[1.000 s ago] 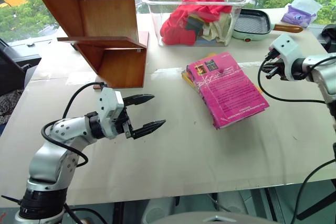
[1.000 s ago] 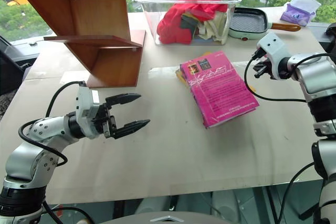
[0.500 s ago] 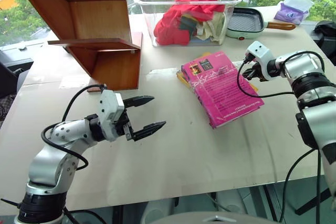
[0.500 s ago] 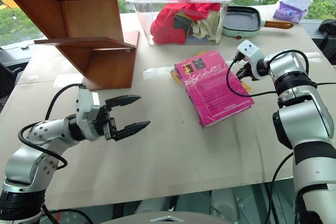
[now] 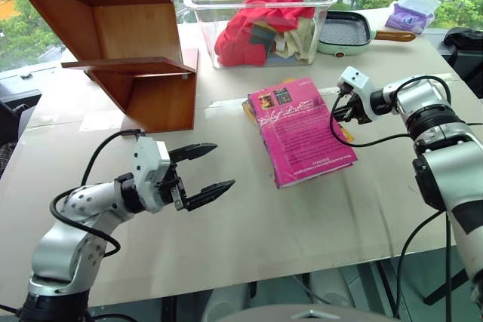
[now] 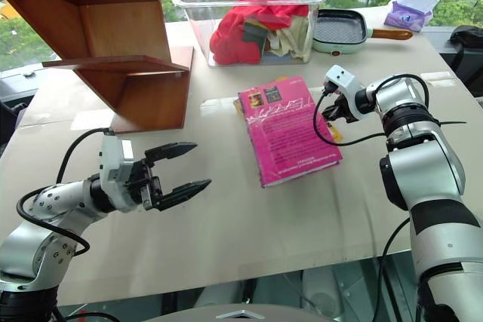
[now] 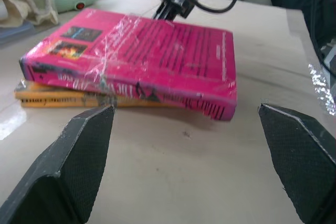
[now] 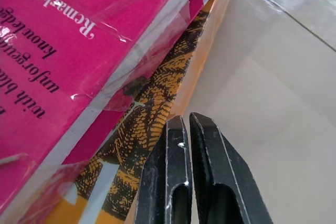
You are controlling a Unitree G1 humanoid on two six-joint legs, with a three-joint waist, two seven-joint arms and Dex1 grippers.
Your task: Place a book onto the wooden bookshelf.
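Observation:
The magenta-pink book (image 5: 298, 130) lies flat at the table's middle, on top of a yellow-orange paperback (image 7: 58, 98). My right gripper (image 5: 339, 113) is shut, tilted downward, with its tips at the right edge of the stack. In the right wrist view the shut fingertips (image 8: 181, 127) sit just over the orange cover's edge. Low above the table near its front left, my left gripper (image 5: 211, 170) is open and points level toward the book with nothing between its fingers. The wooden bookshelf (image 5: 128, 43) stands at the back left, its flat middle board bare.
A clear plastic bin (image 5: 202, 5) with red and cream cloth stands behind the book. A small green pan (image 5: 347, 34) and a purple packet (image 5: 407, 16) lie at the back right. Bare table (image 5: 249, 224) stretches between my left gripper and the book.
My right gripper has swung left and down, from off the book's right side to the stack's right edge. The left gripper has kept its place. The camera has shifted a little.

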